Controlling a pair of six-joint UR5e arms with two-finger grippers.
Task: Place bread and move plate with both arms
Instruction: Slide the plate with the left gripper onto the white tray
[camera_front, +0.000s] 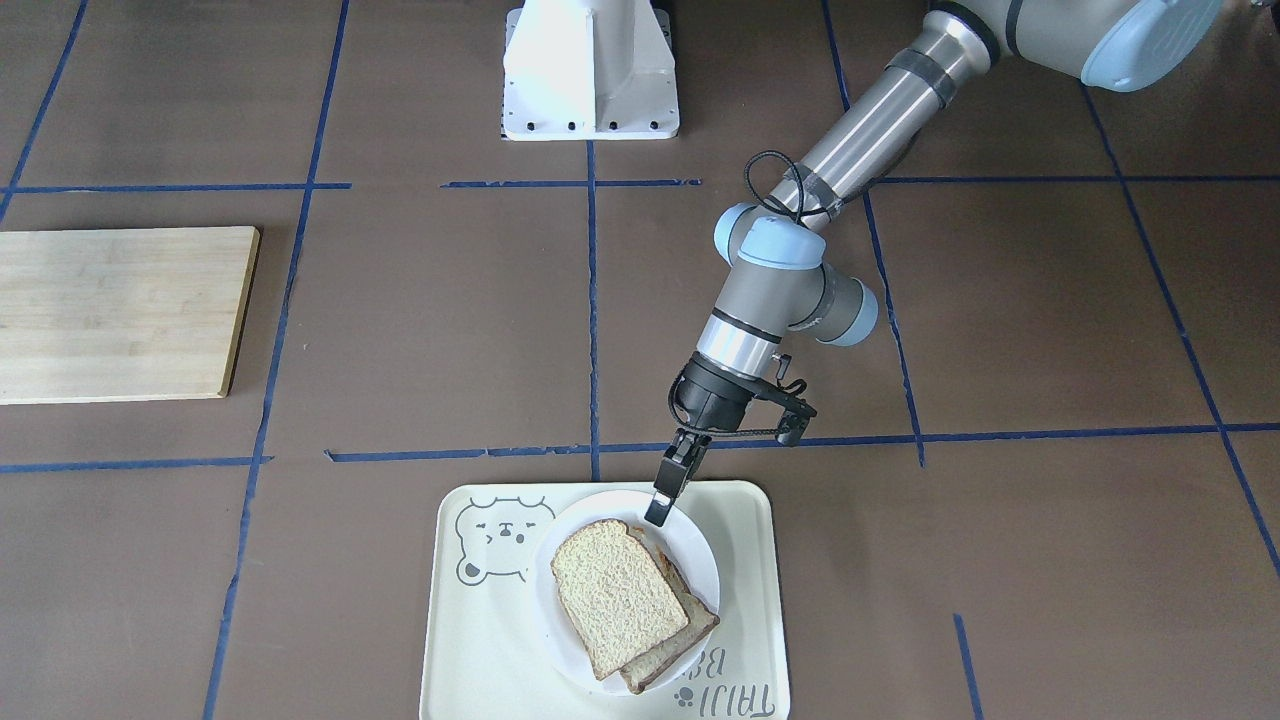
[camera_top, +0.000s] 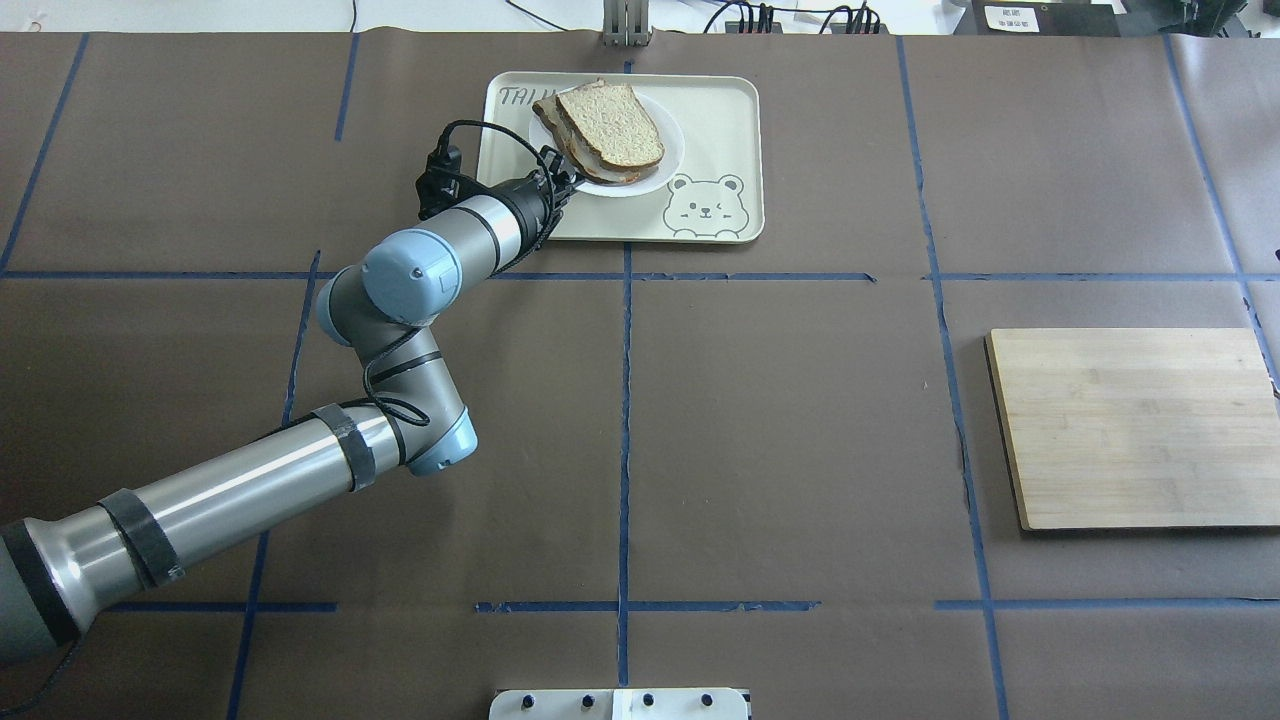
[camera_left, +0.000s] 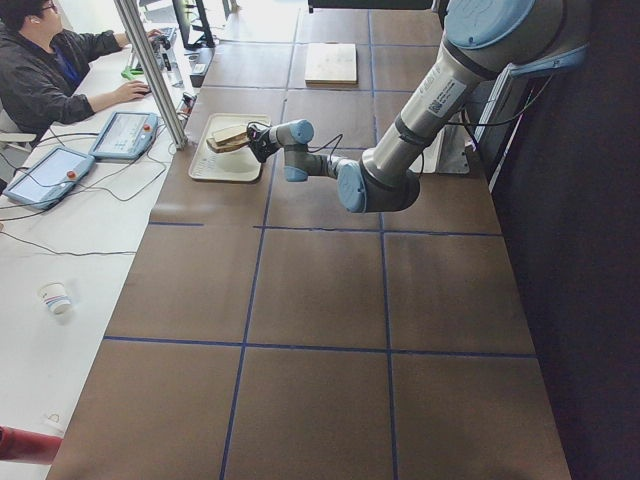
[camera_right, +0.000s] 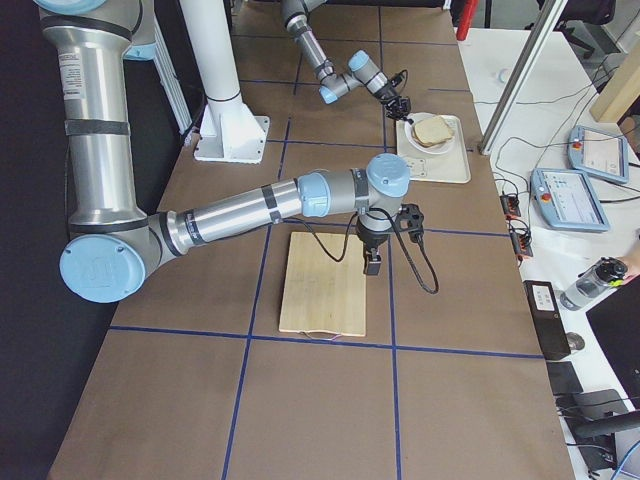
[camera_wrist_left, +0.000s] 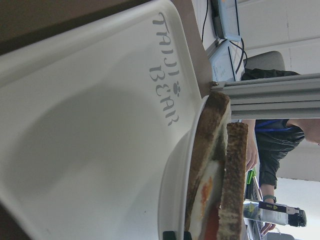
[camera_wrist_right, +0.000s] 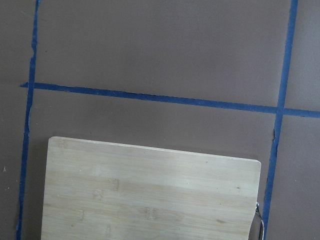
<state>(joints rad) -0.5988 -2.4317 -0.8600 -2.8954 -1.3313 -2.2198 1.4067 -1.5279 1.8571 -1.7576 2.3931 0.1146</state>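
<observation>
1. White plate (camera_front: 698, 558), held above the bear tray (camera_front: 745, 620), carries the bread (camera_front: 612, 590) stacked askew on a second slice. In the front-facing view the left gripper (camera_front: 660, 500) has narrow jaws at the rim.
2. Overhead: a one-sided pull could tilt the plate and slide the bread off.
3. The left wrist view alone shows white-and-orange filling between the slices, and the rim between the jaws.
4. The exterior right view alone shows the right gripper (camera_right: 371, 262), by the wooden board (camera_right: 320, 285). I cannot tell how its jaws stand.

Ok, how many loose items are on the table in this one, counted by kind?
Light tan bread slices: 2
Small round white plate: 1
Cream rectangular tray with bear drawing: 1
Pale wooden board: 1
Total: 5
</observation>
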